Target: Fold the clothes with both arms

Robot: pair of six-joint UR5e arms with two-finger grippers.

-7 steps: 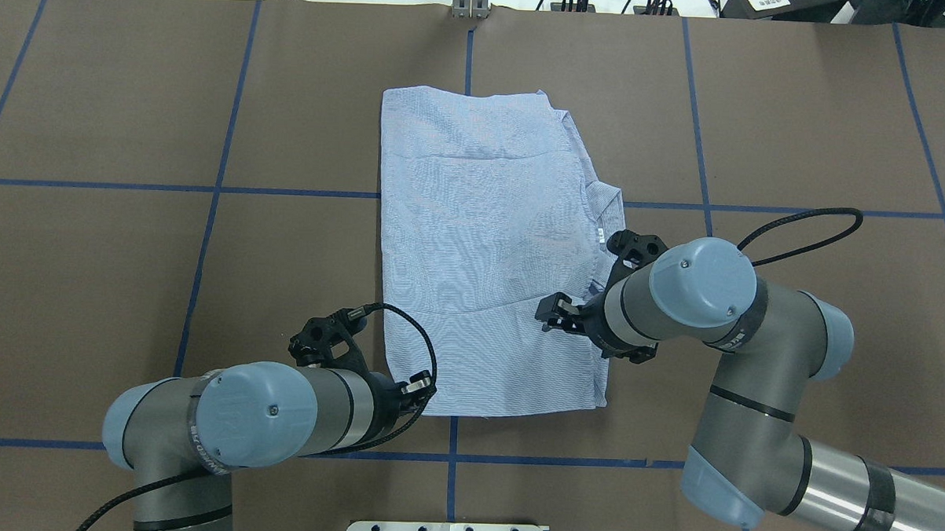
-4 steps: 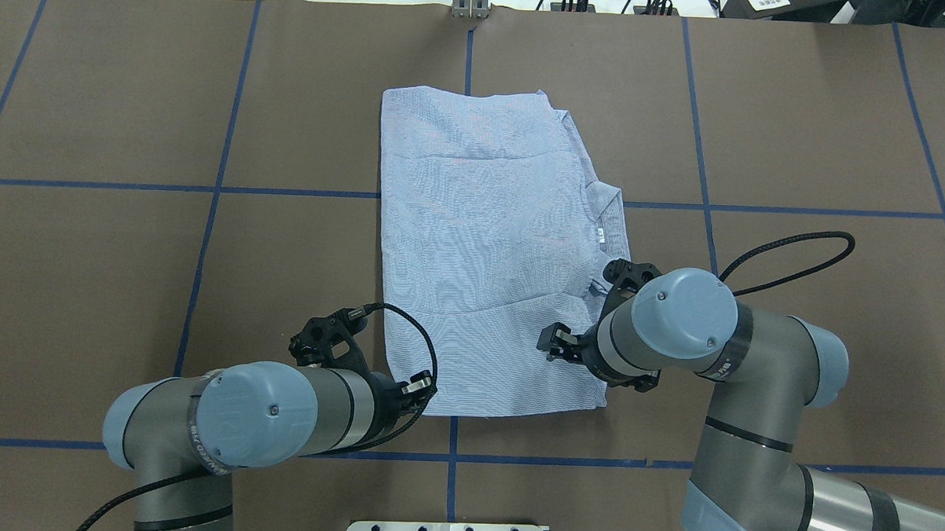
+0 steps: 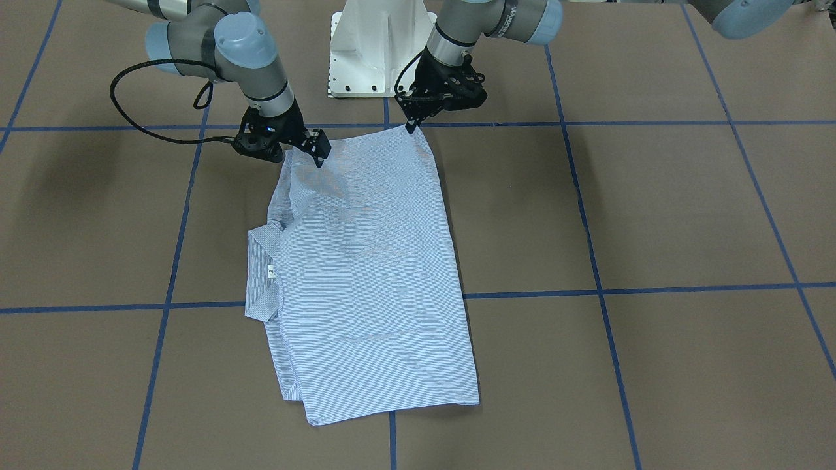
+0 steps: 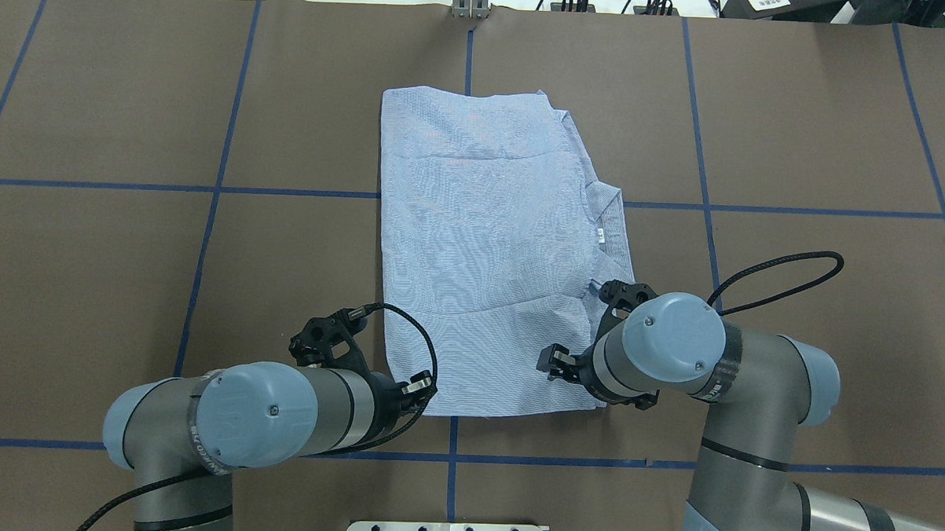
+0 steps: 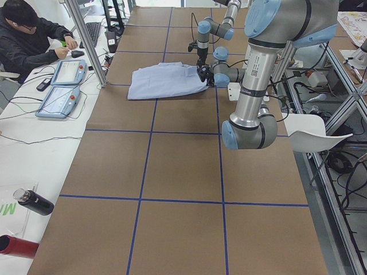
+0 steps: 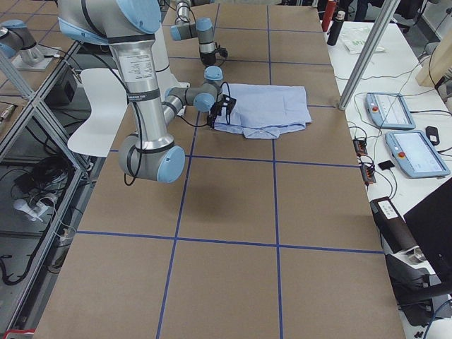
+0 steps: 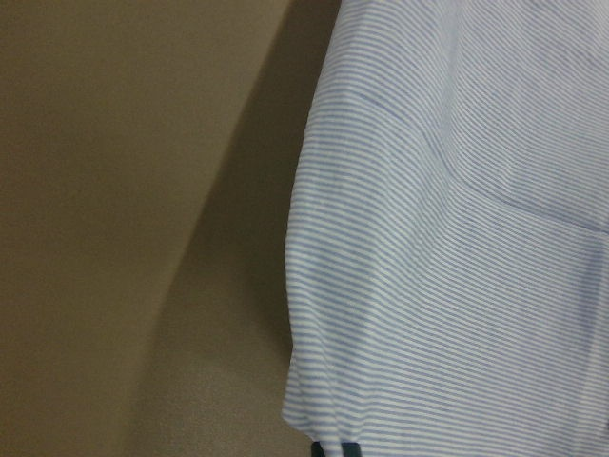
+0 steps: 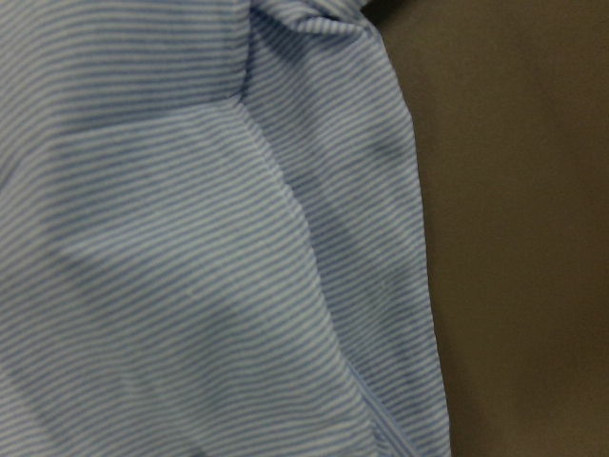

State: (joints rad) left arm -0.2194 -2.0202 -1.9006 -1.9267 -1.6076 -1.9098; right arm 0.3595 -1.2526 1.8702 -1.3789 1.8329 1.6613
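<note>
The blue-and-white pinstriped shirt [image 4: 481, 242] lies folded into a rough rectangle mid-table, collar and white neck label toward my right side; it also shows in the front view [image 3: 366, 274]. My left gripper [image 4: 423, 388] sits at the shirt's near left corner, shut on the fabric edge [image 7: 314, 419], which lifts slightly off the table. In the front view it [image 3: 411, 125] pinches that corner. My right gripper [image 4: 552, 362] hovers low over the shirt's near right part, jaws apart and empty; it also shows in the front view [image 3: 320, 155]. Its wrist view shows striped cloth [image 8: 190, 238] and brown table.
Brown table cover with blue tape grid lines [image 4: 216, 190]. The white pedestal base [image 3: 379, 52] stands at my side of the table. An operator [image 5: 28, 34], teach pendants [image 6: 402, 134], bottles [image 5: 34, 200] and a metal post [image 6: 367, 49] are along the far side.
My right gripper has moved back toward me along the shirt's right side, from beside the collar to near the near right corner. The left arm and the shirt have not moved.
</note>
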